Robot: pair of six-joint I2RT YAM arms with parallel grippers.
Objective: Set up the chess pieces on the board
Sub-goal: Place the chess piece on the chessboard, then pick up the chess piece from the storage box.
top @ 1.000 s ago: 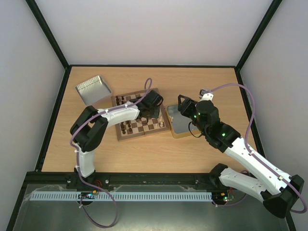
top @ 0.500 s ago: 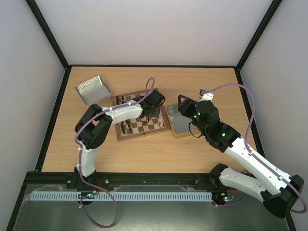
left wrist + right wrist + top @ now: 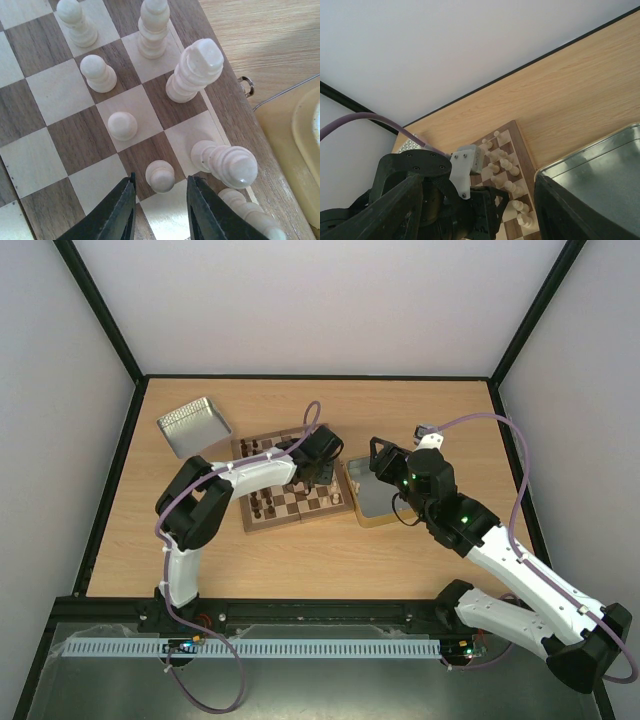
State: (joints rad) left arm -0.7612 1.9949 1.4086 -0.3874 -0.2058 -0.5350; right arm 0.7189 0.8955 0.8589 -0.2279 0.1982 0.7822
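Note:
The board (image 3: pixel 300 506) lies mid-table, with cream chess pieces along its right side and dark ones at its near left. In the left wrist view, a cream pawn (image 3: pixel 160 176) stands on a dark square between the tips of my open left gripper (image 3: pixel 162 186), with gaps on both sides. Three more pawns (image 3: pixel 122 125) stand farther along and taller cream pieces (image 3: pixel 195 67) line the edge row. My left gripper (image 3: pixel 318 472) is low over the board's right side. My right gripper (image 3: pixel 485 215) is open and empty, hovering over the right tin (image 3: pixel 372 502).
A second metal tin (image 3: pixel 193 425) lies at the far left of the table. The right tin (image 3: pixel 600 165) sits close to the board's right edge. A small clasp (image 3: pixel 246 85) sticks out from the board's border.
My left arm moved its elbow slightly to the right and the gripper shifted a little over the board's right side. The right arm has not moved.

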